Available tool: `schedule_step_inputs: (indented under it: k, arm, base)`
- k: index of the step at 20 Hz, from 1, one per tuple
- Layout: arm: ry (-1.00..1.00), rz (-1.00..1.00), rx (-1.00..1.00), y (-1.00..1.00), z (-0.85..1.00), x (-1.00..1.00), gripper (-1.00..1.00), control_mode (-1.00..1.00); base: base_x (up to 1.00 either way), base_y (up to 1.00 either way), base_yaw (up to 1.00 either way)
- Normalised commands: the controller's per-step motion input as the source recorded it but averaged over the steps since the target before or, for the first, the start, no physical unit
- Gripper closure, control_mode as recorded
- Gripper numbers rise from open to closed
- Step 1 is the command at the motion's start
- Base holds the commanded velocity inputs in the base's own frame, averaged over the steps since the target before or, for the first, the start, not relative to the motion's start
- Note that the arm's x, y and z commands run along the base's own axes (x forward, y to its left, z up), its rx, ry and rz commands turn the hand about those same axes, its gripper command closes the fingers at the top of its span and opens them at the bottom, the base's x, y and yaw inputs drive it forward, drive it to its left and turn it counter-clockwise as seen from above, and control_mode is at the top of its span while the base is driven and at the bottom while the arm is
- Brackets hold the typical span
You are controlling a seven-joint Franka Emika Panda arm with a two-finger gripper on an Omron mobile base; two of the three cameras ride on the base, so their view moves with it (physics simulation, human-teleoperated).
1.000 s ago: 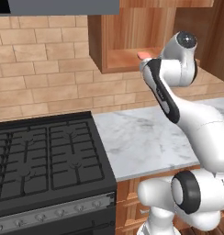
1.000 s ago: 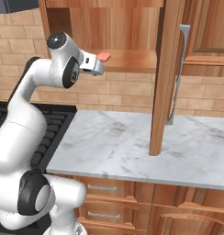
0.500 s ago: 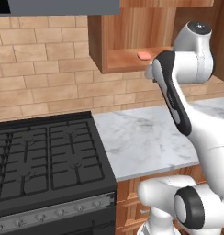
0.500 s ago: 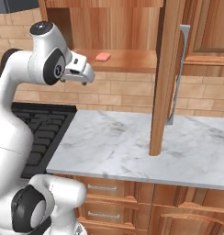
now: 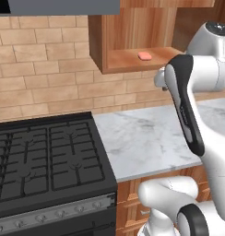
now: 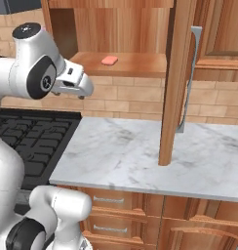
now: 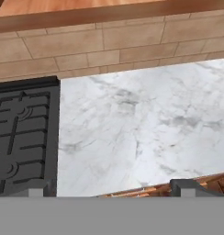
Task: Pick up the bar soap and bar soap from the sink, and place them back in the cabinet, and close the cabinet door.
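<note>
Bar soap [image 6: 109, 60], salmon-pink, lies flat on the floor of the wall cabinet [image 6: 140, 66], free of the gripper [image 6: 84, 90]. The gripper's fingers are spread wide with nothing between them: in the hand view their tips stand far apart at the bottom corners. One second ago the bar already lay on the shelf, with the hand beside it, and the hand has since drawn back and down, below shelf level. The soap's long axis runs roughly across the opening. The right base view adds the cabinet door [image 6: 175, 80], open and seen edge-on; the left base view shows the stove [image 5: 45, 161], and the hand view the marble counter [image 7: 141, 133].
</note>
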Motion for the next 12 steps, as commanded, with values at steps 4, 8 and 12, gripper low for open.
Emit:
schedule_step_inputs:
  k: [4, 8, 12]
  arm:
    - [0.0, 0.0, 0.0, -0.07, 0.0, -0.42, -1.0, -1.0]
    - [0.0, 0.0, 0.0, -0.07, 0.0, -0.35, -1.0, -1.0]
    - [0.0, 0.0, 0.0, -0.03, 0.0, -0.38, -1.0, -1.0]
  base:
    - [0.0, 0.0, 0.0]
    - [0.0, 0.0, 0.0]
    - [0.0, 0.0, 0.0]
